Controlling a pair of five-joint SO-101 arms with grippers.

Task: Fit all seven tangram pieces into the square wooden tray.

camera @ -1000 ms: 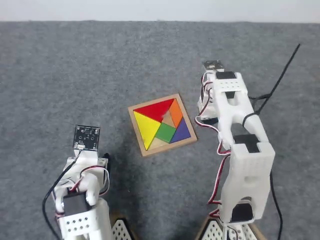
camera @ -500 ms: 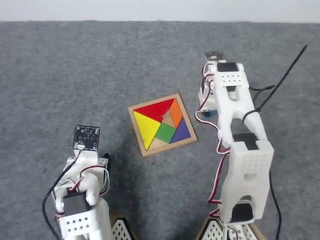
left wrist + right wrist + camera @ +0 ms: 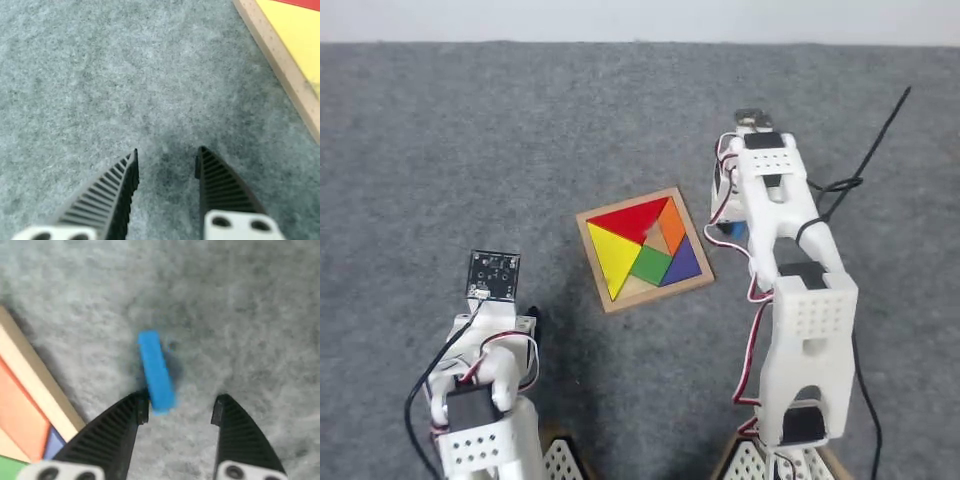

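Note:
The square wooden tray (image 3: pixel 596 214) lies mid-table holding red (image 3: pixel 632 218), yellow (image 3: pixel 610 255), orange (image 3: pixel 672 222), green (image 3: pixel 651 265) and purple (image 3: pixel 684 262) pieces, with bare wood showing between some. A blue piece (image 3: pixel 156 371) stands on edge on the carpet just right of the tray (image 3: pixel 40 385), also seen as the blue piece (image 3: pixel 736 232) beside the right arm. My right gripper (image 3: pixel 181 402) is open around it, one finger touching it. My left gripper (image 3: pixel 167 152) is open over bare carpet near the tray's edge (image 3: pixel 280 55), at the front left.
Grey carpet covers the whole table. The left arm (image 3: pixel 485 400) sits at the front left, the right arm (image 3: pixel 800 300) stretches along the right side with its cables. Open carpet lies behind and left of the tray.
The right arm has shifted slightly over the carpet right of the tray, and the blue piece has come into sight beside it. The left arm has kept still.

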